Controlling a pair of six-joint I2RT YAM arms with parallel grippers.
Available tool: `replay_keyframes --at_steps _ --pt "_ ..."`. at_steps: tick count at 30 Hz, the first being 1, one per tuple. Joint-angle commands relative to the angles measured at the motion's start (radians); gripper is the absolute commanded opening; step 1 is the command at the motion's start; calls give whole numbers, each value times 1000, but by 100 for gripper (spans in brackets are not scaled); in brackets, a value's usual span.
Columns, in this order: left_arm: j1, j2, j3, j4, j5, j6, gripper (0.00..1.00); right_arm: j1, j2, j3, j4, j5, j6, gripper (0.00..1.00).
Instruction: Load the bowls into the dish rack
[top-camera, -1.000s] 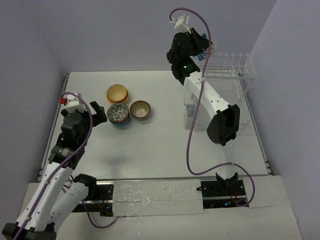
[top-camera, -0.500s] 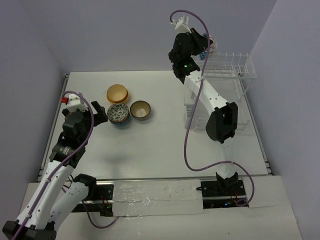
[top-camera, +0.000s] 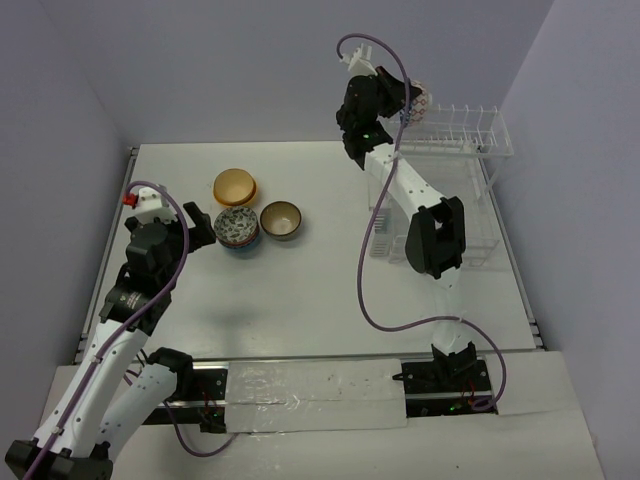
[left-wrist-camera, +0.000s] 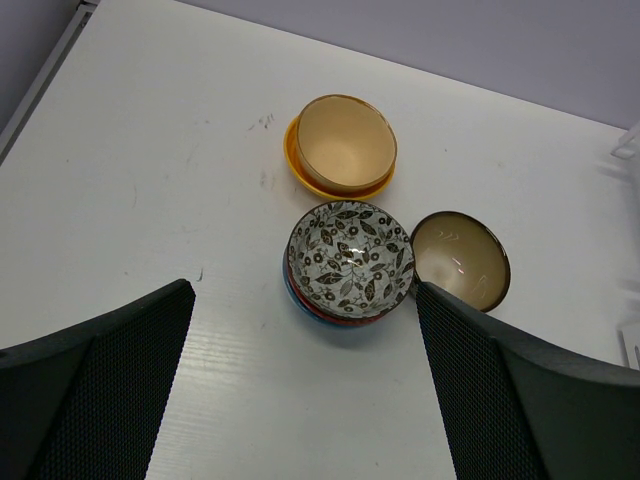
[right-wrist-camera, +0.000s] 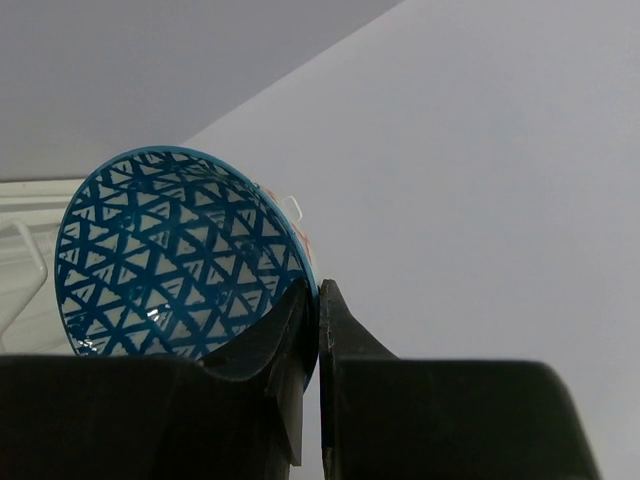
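Note:
My right gripper (top-camera: 407, 101) is high at the back, shut on the rim of a blue-and-white triangle-patterned bowl (right-wrist-camera: 170, 260). That bowl (top-camera: 420, 99) hangs at the left end of the dish rack's (top-camera: 462, 148) raised prong row. In the right wrist view the gripper (right-wrist-camera: 318, 292) pinches the rim, one finger inside and one outside. On the table stand an orange-yellow bowl (top-camera: 235, 186), a stack topped by a leaf-patterned bowl (left-wrist-camera: 350, 260) and a brown bowl (left-wrist-camera: 461, 258). My left gripper (left-wrist-camera: 305, 292) hovers open just short of that stack (top-camera: 238, 227).
The rack's lower tray (top-camera: 478, 243) sits at the right of the table, partly behind my right arm. A bit of white rack wire (right-wrist-camera: 22, 240) shows at the left of the right wrist view. The back wall is close behind the rack.
My right gripper has carried the blue-and-white bowl slightly down, toward the rack's prongs. The left arm has shifted only a little.

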Motion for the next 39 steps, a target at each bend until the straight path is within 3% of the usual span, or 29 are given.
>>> replay_keyframes --at_steps 1,7,12,19,27,34,39 --pt "-4 7 -5 34 12 13 99 -22 -24 15 85 -7 -11 0" --pt "-4 10 -5 36 13 13 99 -17 -39 -48 103 2 -24 0" --pt "-4 5 -5 36 14 13 99 -3 -54 -129 238 -1 -134 0" --pt "-4 -9 -7 36 12 15 99 12 -73 -140 155 5 -68 0" --pt "-4 -15 -7 39 17 13 99 18 -73 -148 131 8 -56 25" --pt "-4 -15 -9 39 17 13 99 23 -76 -146 121 6 -50 38" --pt "-4 -16 -7 40 19 13 99 32 -93 -146 126 8 -53 58"
